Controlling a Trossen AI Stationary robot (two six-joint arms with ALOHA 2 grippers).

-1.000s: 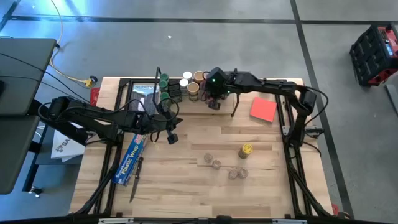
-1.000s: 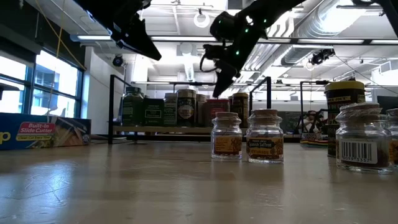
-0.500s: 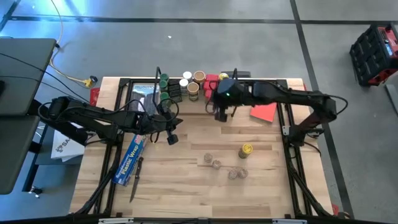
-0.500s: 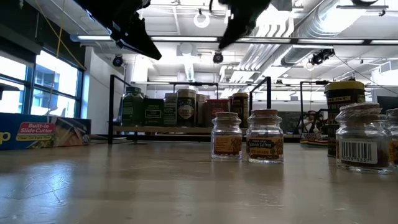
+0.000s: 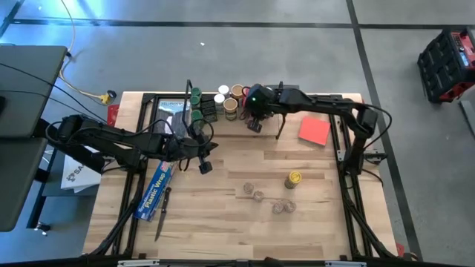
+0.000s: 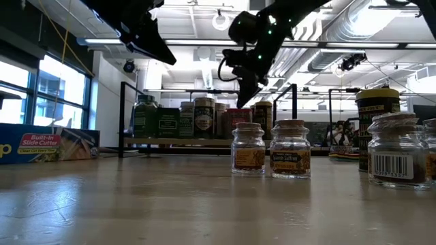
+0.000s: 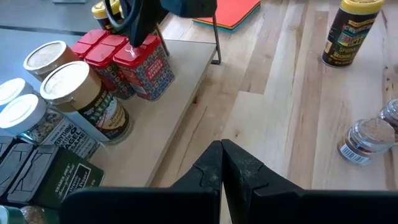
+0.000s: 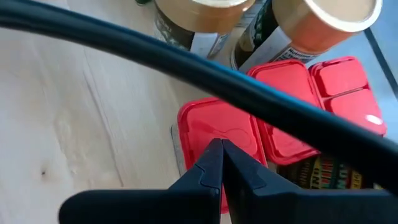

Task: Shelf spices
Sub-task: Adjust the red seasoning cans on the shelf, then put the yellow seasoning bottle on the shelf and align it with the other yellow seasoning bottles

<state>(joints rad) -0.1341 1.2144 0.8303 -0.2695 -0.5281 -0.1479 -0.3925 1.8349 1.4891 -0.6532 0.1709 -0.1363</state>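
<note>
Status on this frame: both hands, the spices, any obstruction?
Right hand shut, tips on front red tin on the shelf. Left hand shut, empty, above the table. Loose jars still off the shelf. No obstruction seen.

Jars stand on the shelf; others nearer.

"Built-In Slide Cutter" — blue box

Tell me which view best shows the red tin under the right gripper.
The right wrist view: the shut right gripper hovers right over the red tin, whose lid shows mid-frame. The left wrist view shows it from the side on the shelf. The high view hides it under the arm; the low view shows it small and far.
</note>
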